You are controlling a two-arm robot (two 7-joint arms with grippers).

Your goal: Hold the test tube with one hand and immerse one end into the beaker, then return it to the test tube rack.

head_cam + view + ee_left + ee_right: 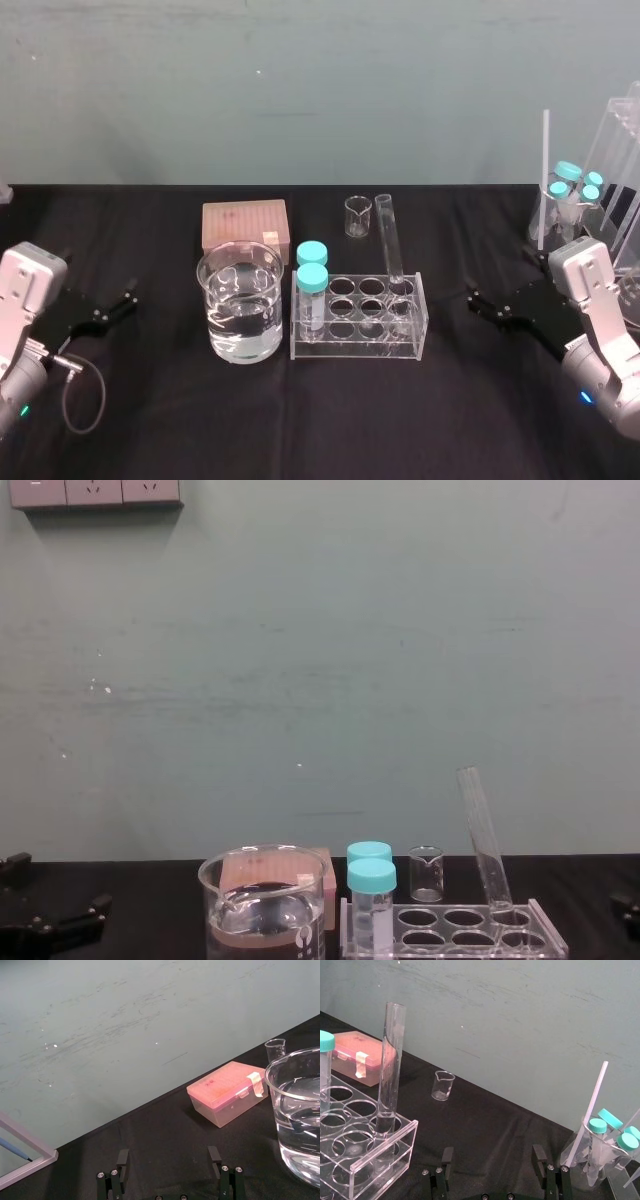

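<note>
- Left pincer (125, 300) sits low at the near left of the black surface (300, 430), arm angled inward. Its fingers are spread with nothing between them, and it is well apart from the glassware.
- Right pincer (478, 300) mirrors it at the near right. Its fingers are spread and empty, tips pointing toward the back wall and clear of the rack.
- One test tube (390, 240) stands in the right-end hole of the rack's far row. Its open end is up and its top tilts toward the left. Neither pincer touches it.
- One test tube rack (410, 345) sits mid-surface, with eight holes in two rows of four.
- One beaker (240, 305), partly filled with clear liquid, stands just beside the rack's left end.
- Two teal-capped vials (312, 280) fill the rack's left-end holes.
- One tiny beaker (358, 216) and one pink box (244, 222) sit behind.
</note>
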